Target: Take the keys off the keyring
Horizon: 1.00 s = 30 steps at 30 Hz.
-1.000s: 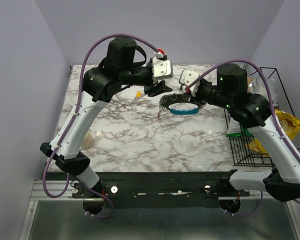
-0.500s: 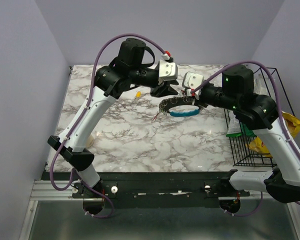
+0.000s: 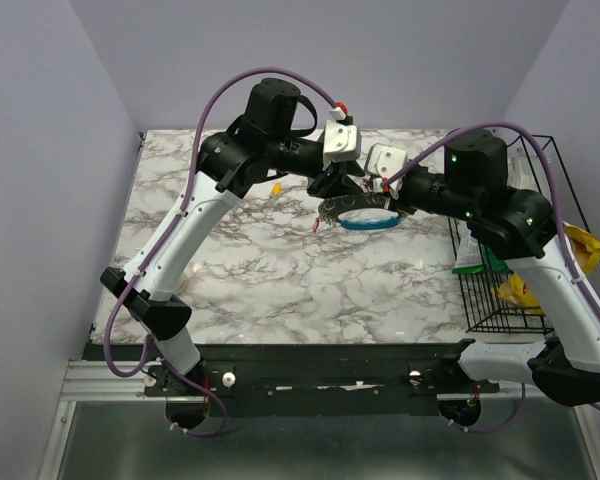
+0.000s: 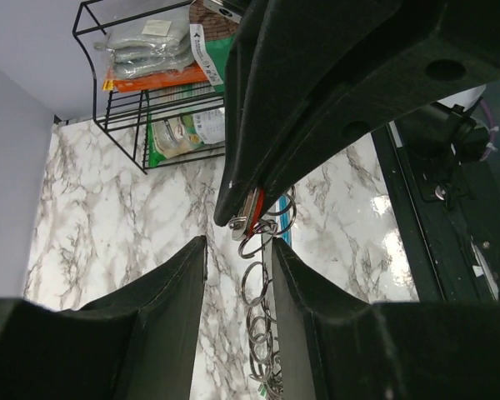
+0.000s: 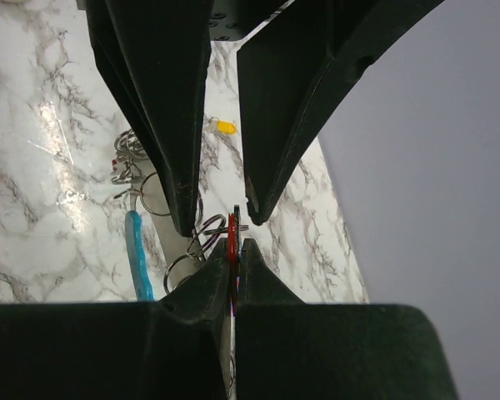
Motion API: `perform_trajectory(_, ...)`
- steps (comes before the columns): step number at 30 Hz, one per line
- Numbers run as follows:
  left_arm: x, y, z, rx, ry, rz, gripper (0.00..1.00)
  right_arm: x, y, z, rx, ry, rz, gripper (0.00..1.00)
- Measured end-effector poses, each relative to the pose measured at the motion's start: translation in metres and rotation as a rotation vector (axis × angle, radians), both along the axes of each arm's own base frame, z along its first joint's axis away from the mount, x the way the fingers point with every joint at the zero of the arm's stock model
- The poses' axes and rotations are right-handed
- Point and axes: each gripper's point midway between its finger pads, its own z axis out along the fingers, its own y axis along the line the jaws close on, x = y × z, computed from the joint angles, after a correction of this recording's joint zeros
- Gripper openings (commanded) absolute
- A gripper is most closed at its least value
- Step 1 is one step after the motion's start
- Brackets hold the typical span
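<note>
The keyring, a loop part dark and part blue, hangs above the marble table between my two grippers. My right gripper is shut on a red key seen edge-on, and the ring hangs from that key. A chain of small silver rings dangles between the fingers of my left gripper, whose jaws stand apart on either side of the red key. Another red key hangs off the loop's left end. A yellow key lies loose on the table.
A black wire basket with snack packets stands at the table's right edge. A pale round object sits under the left arm near the front left. Grey walls close in the back and sides.
My left arm has swung right until its fingers meet the right gripper at the keyring, and its jaws have narrowed. The right gripper has lifted the ring slightly.
</note>
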Motion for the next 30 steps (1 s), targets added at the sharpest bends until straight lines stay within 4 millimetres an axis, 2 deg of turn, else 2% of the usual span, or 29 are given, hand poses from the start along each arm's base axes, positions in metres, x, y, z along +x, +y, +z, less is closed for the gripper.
perform_trajectory(5, -0.005, -0.003, -0.005, 0.008, 0.028, -0.013, 0.38, 0.001, 0.000, 0.001, 0.000, -0.003, -0.004, 0.01)
perform_trajectory(8, -0.007, -0.004, -0.007, 0.011, 0.038, -0.019, 0.32, 0.001, -0.001, 0.001, -0.001, -0.005, -0.010, 0.01)
perform_trajectory(12, -0.006, -0.006, -0.007, 0.008, 0.042, -0.019, 0.17, 0.001, -0.003, 0.001, -0.002, -0.008, -0.016, 0.01)
perform_trajectory(17, -0.005, -0.007, -0.005, -0.001, 0.041, -0.016, 0.09, 0.000, -0.006, 0.002, -0.003, -0.014, -0.027, 0.01)
perform_trajectory(20, -0.005, -0.007, -0.006, 0.000, 0.048, -0.015, 0.01, 0.001, -0.008, 0.002, -0.004, -0.017, -0.034, 0.01)
perform_trajectory(25, -0.005, -0.008, -0.006, -0.002, 0.060, -0.007, 0.00, 0.009, -0.014, 0.000, -0.025, -0.044, -0.079, 0.01)
perform_trajectory(30, 0.007, -0.010, -0.009, 0.003, 0.071, 0.057, 0.00, 0.018, -0.025, -0.005, -0.069, -0.095, -0.133, 0.01)
